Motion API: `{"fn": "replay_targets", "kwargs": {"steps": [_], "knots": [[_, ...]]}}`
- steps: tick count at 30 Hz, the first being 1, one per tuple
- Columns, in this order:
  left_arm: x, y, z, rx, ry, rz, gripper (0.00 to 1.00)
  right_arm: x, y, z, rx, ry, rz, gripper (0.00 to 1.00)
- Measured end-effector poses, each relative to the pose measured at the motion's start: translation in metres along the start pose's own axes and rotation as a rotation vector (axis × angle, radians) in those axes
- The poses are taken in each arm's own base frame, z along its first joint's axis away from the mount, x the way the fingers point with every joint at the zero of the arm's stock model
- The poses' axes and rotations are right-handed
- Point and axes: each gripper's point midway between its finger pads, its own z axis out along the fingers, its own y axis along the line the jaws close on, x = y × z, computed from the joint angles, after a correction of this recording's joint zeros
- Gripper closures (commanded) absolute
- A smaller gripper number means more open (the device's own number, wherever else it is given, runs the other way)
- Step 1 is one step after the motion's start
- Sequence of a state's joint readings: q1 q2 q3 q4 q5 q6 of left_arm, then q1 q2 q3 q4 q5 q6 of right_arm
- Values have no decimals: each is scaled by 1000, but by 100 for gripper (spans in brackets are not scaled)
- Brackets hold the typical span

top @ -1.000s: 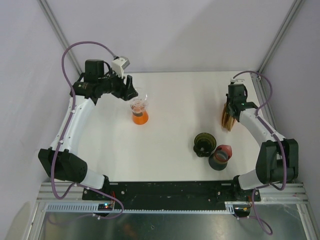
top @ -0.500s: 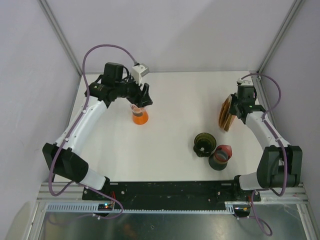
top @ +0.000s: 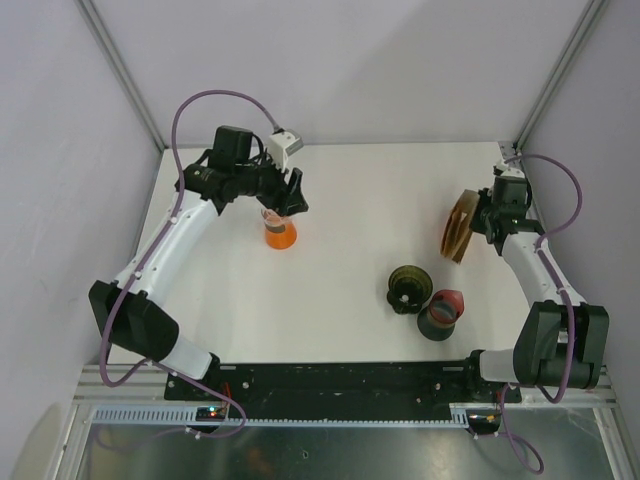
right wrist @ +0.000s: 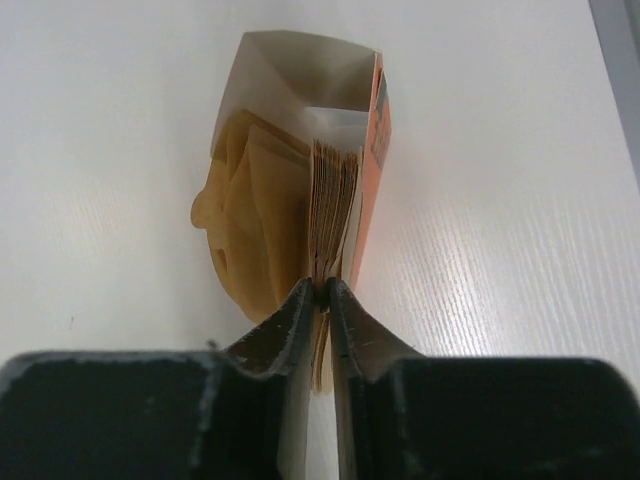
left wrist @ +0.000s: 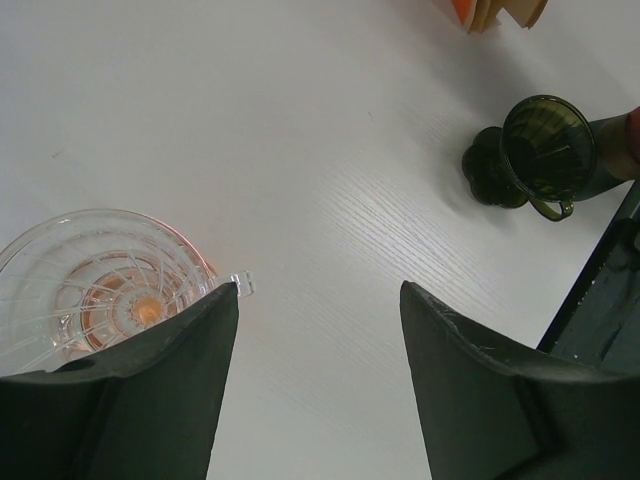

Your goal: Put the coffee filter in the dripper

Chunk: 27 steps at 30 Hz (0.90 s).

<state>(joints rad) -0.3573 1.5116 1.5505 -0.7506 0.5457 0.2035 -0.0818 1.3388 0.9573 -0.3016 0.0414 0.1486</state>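
Note:
A clear glass dripper (top: 277, 212) sits on an orange-tinted carafe (top: 280, 236) at the back left; it also shows in the left wrist view (left wrist: 100, 285). My left gripper (top: 293, 195) hovers open just above and to the right of it, its left finger (left wrist: 150, 390) over the dripper's rim. A pack of brown coffee filters (top: 459, 227) stands on edge at the right. In the right wrist view my right gripper (right wrist: 321, 292) is shut on a few filters (right wrist: 333, 200) at the pack's near edge.
A dark green dripper (top: 408, 287) stands upright at centre right, also in the left wrist view (left wrist: 535, 150). A dark cup with a red rim (top: 441, 313) stands just right of it. The black front rail (top: 350, 378) runs along the near edge.
My left arm has swung right from behind the glass dripper to over its right side. My right gripper has turned almost on the spot, and the filter pack has tilted with it.

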Motion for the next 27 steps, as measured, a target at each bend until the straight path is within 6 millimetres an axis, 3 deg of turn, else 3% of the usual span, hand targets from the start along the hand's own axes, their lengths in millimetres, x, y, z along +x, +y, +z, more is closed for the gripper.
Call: {"fn": "replay_targets", "kwargs": {"steps": [6, 14, 19, 23, 27], "knots": [[0, -3, 1, 6, 2, 3, 29, -1, -5, 0, 33, -8, 8, 62], [1, -5, 4, 14, 9, 5, 29, -2, -5, 0, 72, -18, -14, 52], [1, -5, 5, 15, 9, 5, 29, -4, 2, -2, 76, -35, -55, 51], [2, -5, 5, 16, 10, 5, 29, -11, 14, -11, 69, -73, -99, 60], [2, -5, 6, 16, 11, 5, 29, -23, 27, -23, 57, -138, -128, 62]]}}
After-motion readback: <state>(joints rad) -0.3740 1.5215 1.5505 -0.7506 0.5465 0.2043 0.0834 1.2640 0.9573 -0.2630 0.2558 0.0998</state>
